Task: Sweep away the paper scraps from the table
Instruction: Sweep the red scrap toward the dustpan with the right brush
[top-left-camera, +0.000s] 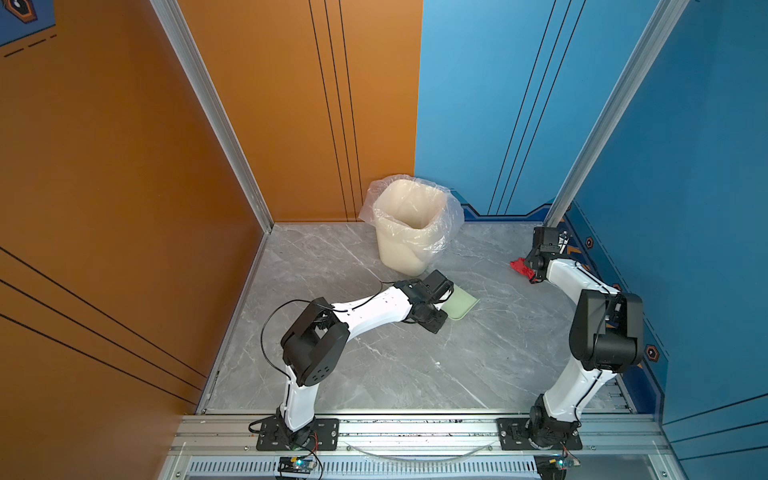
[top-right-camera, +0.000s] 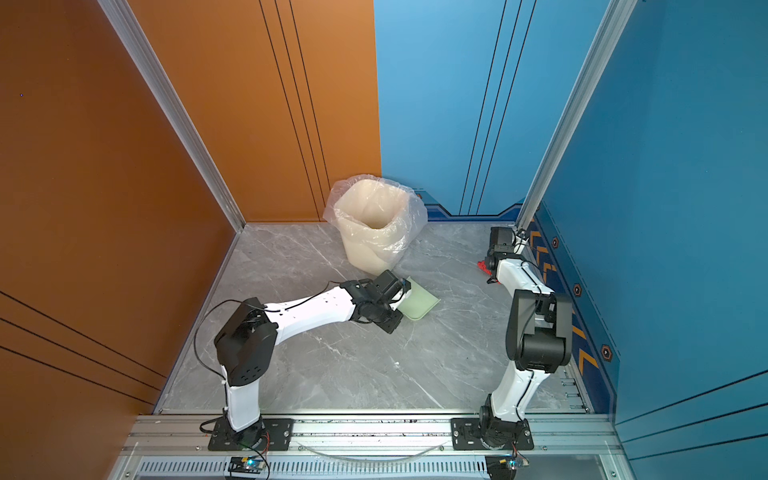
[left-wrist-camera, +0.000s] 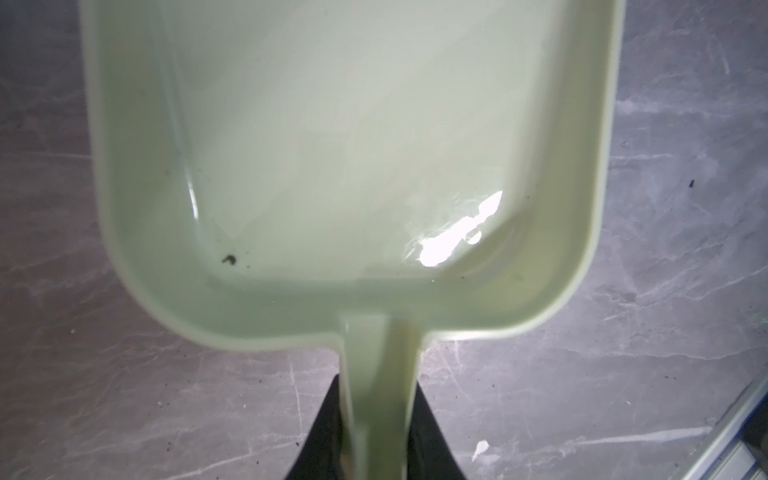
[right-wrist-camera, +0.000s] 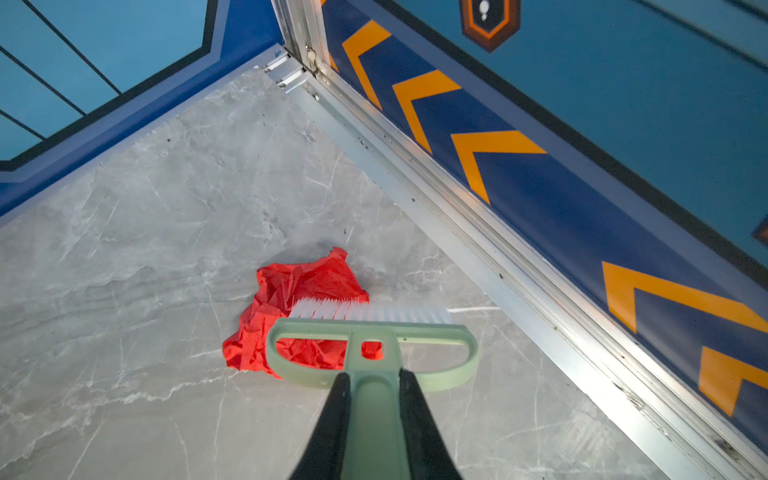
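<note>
— Where's your paper scrap (right-wrist-camera: 307, 282)?
— Near the table's (top-left-camera: 374, 365) far right corner, with the brush (right-wrist-camera: 370, 328) partly over it.
— And your bin (top-left-camera: 399, 249)?
— Mid far edge; the dustpan (top-left-camera: 463, 305) is just before it, toward the middle.

Both top views look steeply down from high above the near edge, taking in the whole table (top-left-camera: 395, 365). The left wrist camera sits close over the dustpan (left-wrist-camera: 332, 145); the right wrist camera looks closely along the brush (right-wrist-camera: 370, 328) at a red paper scrap (right-wrist-camera: 307, 282), also visible in both top views.
</note>
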